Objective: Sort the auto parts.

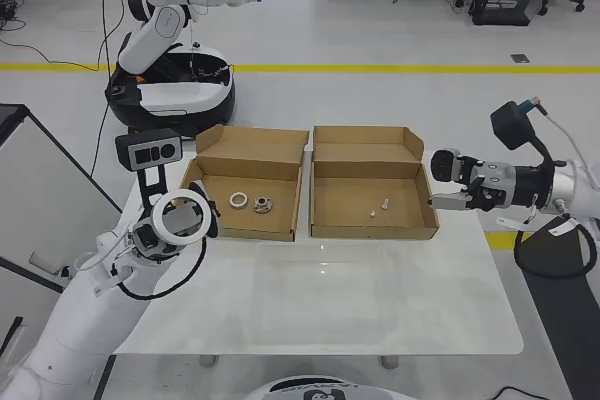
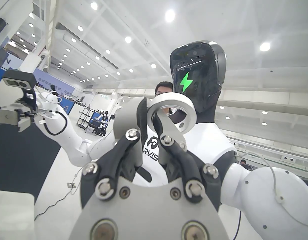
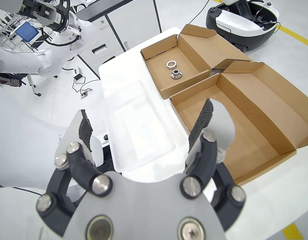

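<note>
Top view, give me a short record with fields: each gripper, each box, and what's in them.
left gripper: shut on large metal ring, near the left edge of the table
right gripper: open, just outside the right box
left box: small ring, flanged part
right box: two small light parts
clear tray: on table, in front of boxes

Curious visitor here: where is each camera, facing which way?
Top: above the arms, looking down at table and boxes; both arms show.
Left wrist: on that arm, faces up at the head; left claw holds a ring.
Right wrist: on that arm, looks down at the boxes; right claw open.
Shared: boxes in top and right wrist; ring in top and left wrist.
</note>
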Robot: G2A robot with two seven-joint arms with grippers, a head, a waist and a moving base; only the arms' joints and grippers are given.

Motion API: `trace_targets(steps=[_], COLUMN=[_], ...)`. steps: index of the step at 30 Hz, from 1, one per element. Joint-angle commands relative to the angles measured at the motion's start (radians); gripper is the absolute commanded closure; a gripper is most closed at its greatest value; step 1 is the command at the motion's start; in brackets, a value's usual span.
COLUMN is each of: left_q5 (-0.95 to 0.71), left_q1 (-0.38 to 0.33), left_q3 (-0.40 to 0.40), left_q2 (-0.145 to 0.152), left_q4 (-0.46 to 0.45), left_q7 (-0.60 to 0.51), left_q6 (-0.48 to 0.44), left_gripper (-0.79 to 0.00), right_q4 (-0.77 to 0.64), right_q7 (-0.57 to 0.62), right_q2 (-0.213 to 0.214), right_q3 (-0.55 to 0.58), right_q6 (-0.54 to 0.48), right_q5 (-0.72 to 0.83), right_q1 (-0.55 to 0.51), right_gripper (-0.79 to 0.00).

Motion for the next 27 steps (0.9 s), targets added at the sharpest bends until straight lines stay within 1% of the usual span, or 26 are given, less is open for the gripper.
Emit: trace_targets(steps=[1, 3, 4, 6, 10, 13, 18, 20, 23, 27], left_q5=[0.000, 0.000, 0.008, 0.094, 0.292, 0.427, 0.661, 0.700, 0.739, 0.782], left_q1=[0.000, 0.000, 0.002, -0.009, -0.015, -0.006, 0.038, 0.061, 0.072, 0.055], left_q3=[0.000, 0.000, -0.003, -0.019, -0.045, -0.069, -0.144, -0.169, -0.204, -0.224], left_q2=[0.000, 0.000, 0.000, -0.002, -0.006, -0.007, 0.001, 0.001, 0.002, 0.001], left_q4=[0.000, 0.000, 0.004, 0.013, 0.032, 0.020, 0.005, -0.003, -0.016, -0.020], left_q7=[0.000, 0.000, 0.017, 0.060, 0.190, 0.255, 0.295, 0.332, 0.352, 0.380], left_q6=[0.000, 0.000, 0.013, 0.046, 0.132, 0.186, 0.254, 0.263, 0.282, 0.375], left_gripper=[0.000, 0.000, 0.000, 0.000, 0.000, 0.000, 0.000, 0.000, 0.000, 0.000], right_q4=[0.000, 0.000, 0.000, 0.000, 0.000, 0.000, 0.000, 0.000, 0.000, 0.000], right_q7=[0.000, 0.000, 0.000, 0.000, 0.000, 0.000, 0.000, 0.000, 0.000, 0.000], right_q2=[0.000, 0.000, 0.000, 0.000, 0.000, 0.000, 0.000, 0.000, 0.000, 0.000], right_q3=[0.000, 0.000, 0.000, 0.000, 0.000, 0.000, 0.000, 0.000, 0.000, 0.000], right_q6=[0.000, 0.000, 0.000, 0.000, 0.000, 0.000, 0.000, 0.000, 0.000, 0.000], right_q5=[0.000, 0.000, 0.000, 0.000, 0.000, 0.000, 0.000, 0.000, 0.000, 0.000], right_q1=[0.000, 0.000, 0.000, 0.000, 0.000, 0.000, 0.000, 0.000, 0.000, 0.000], right_gripper=[-0.785, -0.785, -0.785, -0.785, -0.785, -0.785, -0.785, -0.785, -0.785, -0.785])
